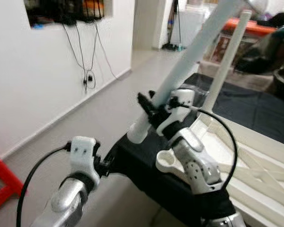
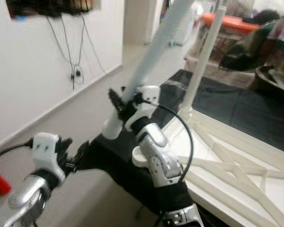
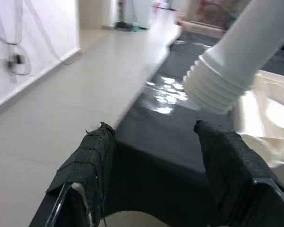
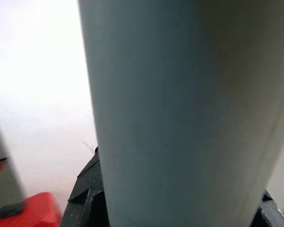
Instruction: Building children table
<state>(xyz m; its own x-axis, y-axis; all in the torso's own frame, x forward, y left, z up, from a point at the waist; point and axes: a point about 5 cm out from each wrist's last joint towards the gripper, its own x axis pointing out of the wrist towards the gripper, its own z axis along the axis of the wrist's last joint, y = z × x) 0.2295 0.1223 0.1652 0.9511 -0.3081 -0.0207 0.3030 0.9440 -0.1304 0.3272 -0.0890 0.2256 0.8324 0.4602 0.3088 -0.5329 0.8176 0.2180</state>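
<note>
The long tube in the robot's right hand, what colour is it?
Pale bluish white; the tube shows best in the left eye view.

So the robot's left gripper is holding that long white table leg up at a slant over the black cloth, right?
Not quite: it is the right gripper that is shut on the white table leg, as the left eye view shows. The left gripper is open and holds nothing. The leg does slant up over the black cloth.

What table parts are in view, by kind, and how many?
Legs held in the right tool: 1, the tilted leg
Legs standing upright on the underside: 1, the upright leg
Tabletops lying upside down: 1, the tabletop
Bare round leg sockets: 1, the socket
Total: 4
</note>
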